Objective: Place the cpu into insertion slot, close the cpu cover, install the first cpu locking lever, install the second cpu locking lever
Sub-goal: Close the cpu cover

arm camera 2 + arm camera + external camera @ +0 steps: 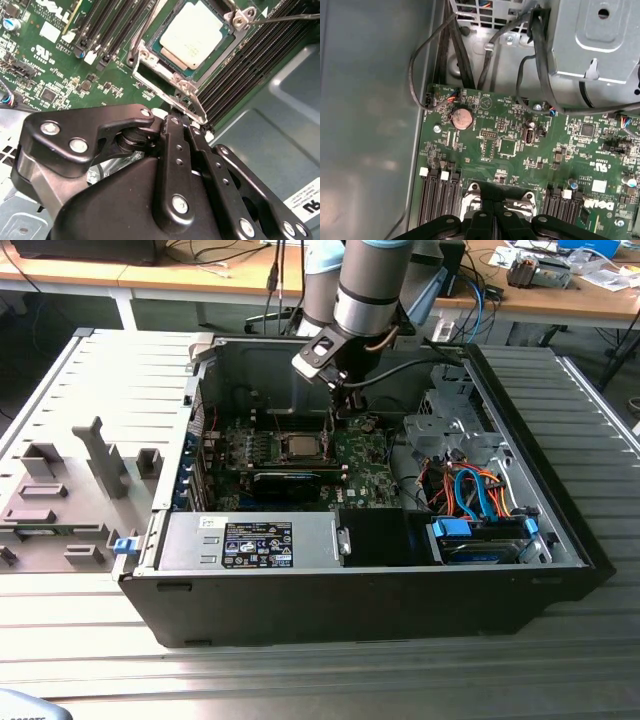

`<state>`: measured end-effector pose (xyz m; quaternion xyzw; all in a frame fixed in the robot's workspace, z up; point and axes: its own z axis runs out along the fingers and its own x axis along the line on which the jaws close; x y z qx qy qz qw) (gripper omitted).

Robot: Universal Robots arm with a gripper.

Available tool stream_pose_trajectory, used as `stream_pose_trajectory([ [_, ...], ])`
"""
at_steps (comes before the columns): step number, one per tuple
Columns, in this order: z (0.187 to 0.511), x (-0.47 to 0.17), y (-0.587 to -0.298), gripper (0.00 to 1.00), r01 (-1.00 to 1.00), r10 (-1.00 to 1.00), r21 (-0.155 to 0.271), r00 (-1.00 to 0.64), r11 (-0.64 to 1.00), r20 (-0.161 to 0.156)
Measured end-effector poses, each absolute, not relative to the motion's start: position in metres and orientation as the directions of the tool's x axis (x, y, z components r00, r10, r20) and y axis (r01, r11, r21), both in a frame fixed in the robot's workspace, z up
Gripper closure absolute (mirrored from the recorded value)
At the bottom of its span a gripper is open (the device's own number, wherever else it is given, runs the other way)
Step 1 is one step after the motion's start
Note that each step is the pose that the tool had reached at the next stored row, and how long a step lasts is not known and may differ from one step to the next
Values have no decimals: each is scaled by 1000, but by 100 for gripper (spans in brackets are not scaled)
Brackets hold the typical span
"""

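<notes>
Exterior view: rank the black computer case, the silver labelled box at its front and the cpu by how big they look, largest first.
1. black computer case, by far the largest.
2. silver labelled box; it sits nearer the camera than the cpu, but the gap is plain.
3. cpu, the smallest.

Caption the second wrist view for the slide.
Shut pincer at the cover edge; cpu shows through the cover's window, green board around.

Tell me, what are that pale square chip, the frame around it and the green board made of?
The cpu looks metal-topped: a dull, pale silver lid with a matte sheen. The cpu cover seems to be bright stamped steel, since its thin edges glint. The green circuit board appears to be lacquered laminate, slightly glossy, with white printed marks.
</notes>
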<state>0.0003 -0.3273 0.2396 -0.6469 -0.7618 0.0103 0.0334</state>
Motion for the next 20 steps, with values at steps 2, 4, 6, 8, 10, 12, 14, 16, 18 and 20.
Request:
stream_pose_trajectory([
  [2,239,-3,-327,89,985,986,-59,-161,163,38],
  [4,239,-5,-327,89,985,986,-59,-161,163,39],
  [6,239,-8,-327,89,985,986,-58,-161,163,40],
  [8,238,-11,-327,89,985,986,-58,-161,163,41],
  [10,238,-16,-327,89,985,986,-58,-161,163,44],
  [12,236,-23,-327,89,985,986,-56,-161,164,52],
  [14,235,-29,-327,89,985,985,-56,-161,164,57],
  [16,234,-32,-327,89,985,985,-56,-161,164,57],
  [18,232,-36,-327,89,985,985,-55,-161,164,57],
  [20,231,-40,-327,89,985,986,-55,-161,164,51],
])
